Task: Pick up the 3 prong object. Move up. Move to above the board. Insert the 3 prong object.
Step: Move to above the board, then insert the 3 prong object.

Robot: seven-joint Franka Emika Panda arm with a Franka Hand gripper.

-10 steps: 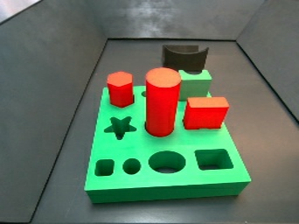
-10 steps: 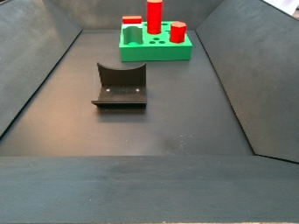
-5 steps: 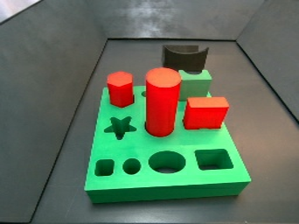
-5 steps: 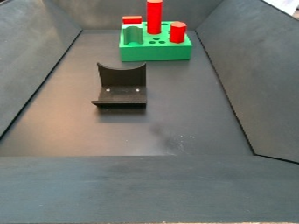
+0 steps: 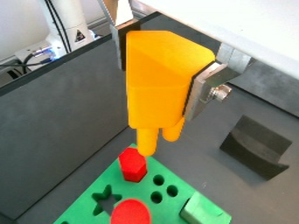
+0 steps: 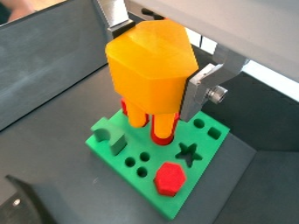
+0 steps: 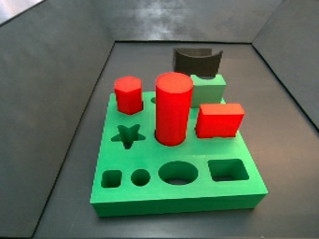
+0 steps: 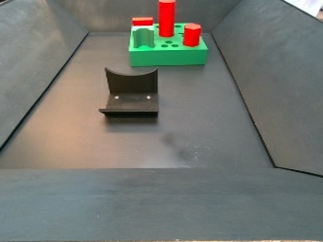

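In both wrist views my gripper point(image 5: 163, 74) is shut on the 3 prong object point(image 5: 158, 74), an orange-yellow blocky piece with short prongs pointing down. It hangs well above the board point(image 5: 79, 213), the bright green block with shaped holes. From one wrist view the prongs line up over the red hexagonal block point(image 5: 132, 164). From the other wrist view my gripper point(image 6: 155, 83) holds the object point(image 6: 149, 74) with its prongs in front of the red cylinder, over the board point(image 6: 158, 157). Neither side view shows the gripper. The board point(image 7: 174, 201) point(image 8: 171, 55) lies still in both.
On the board stand a red cylinder point(image 7: 173, 107), a red hexagonal block point(image 7: 127, 93), a red cube point(image 7: 221, 119) and a small green cube point(image 7: 208, 89). The fixture point(image 8: 130, 93) point(image 5: 257, 144) stands mid-floor. Dark sloped walls enclose the bin.
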